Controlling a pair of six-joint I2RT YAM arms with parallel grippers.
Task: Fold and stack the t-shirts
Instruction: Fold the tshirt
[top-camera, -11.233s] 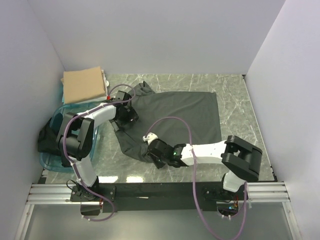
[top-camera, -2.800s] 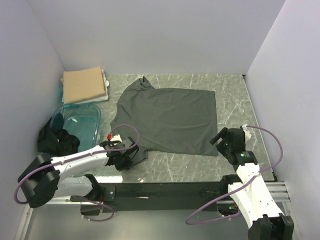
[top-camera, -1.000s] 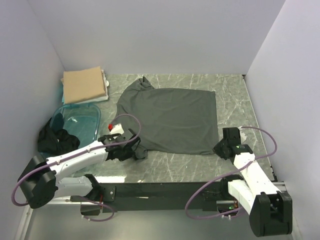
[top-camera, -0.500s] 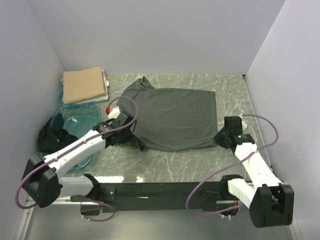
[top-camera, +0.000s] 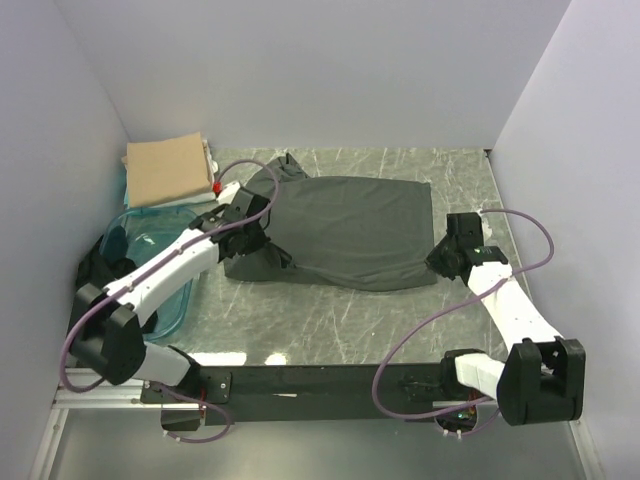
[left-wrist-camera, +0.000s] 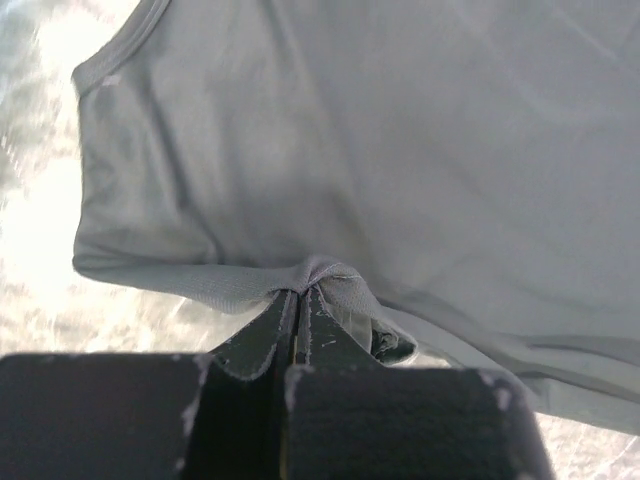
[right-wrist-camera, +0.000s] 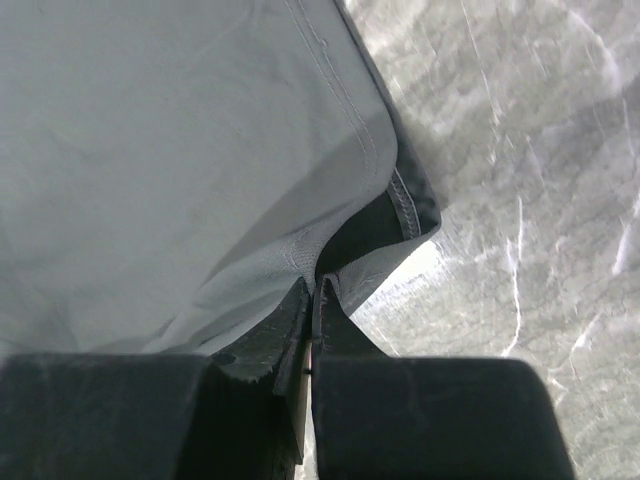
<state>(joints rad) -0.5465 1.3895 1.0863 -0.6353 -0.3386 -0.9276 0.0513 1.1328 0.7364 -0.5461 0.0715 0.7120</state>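
Charcoal-grey t-shirt lies lengthwise left-to-right, collar leftward, left and right jaws each clenched on its near edge.

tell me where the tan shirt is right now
In the top view the folded tan shirt lies in the far left corner, behind the teal tub and left of the grey shirt.

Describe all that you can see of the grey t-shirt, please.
The grey t-shirt is dark charcoal, plain and soft, and its hems are stitched. It lies spread on the marble table, with the collar toward the left and the hem toward the right. Its near edge is raised and doubled toward the far side. The left gripper is shut on the edge near a sleeve. The right gripper is shut on the near hem corner.
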